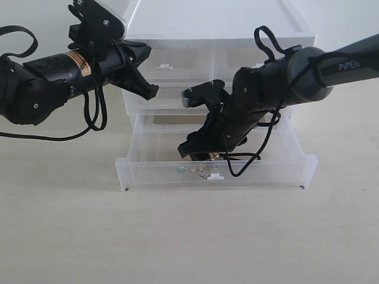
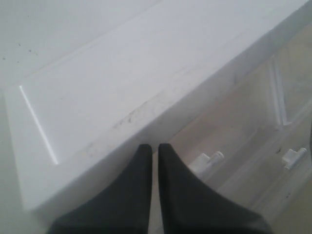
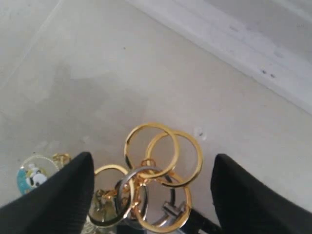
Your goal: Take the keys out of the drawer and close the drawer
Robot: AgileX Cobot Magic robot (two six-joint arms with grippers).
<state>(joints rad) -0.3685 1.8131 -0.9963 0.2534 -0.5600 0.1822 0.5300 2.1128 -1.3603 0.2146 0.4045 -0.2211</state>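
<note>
The keys [image 3: 156,175], a small bunch of gold-coloured metal rings with one silvery ring and a tiny round charm [image 3: 31,178], lie on the floor of the wide, shallow translucent-white plastic drawer [image 1: 148,171], near its front wall. This drawer is the lowest tier of the white plastic three-tier unit [image 1: 213,23] and stands pulled well out over the pale desk [image 1: 177,236].

The right jaws are lowered into the drawer and spread wide. One black finger [image 3: 53,195] sits on either side of the bunch, with the rings between them and nothing gripped yet. The step in hand looks like the grasp of the keys. The next move calls for closing squarely on the rings, then lifting them clear of the front wall before any push on the drawer.

The left jaws hover near the unit's top front edge, all but closed and holding nothing.
</note>
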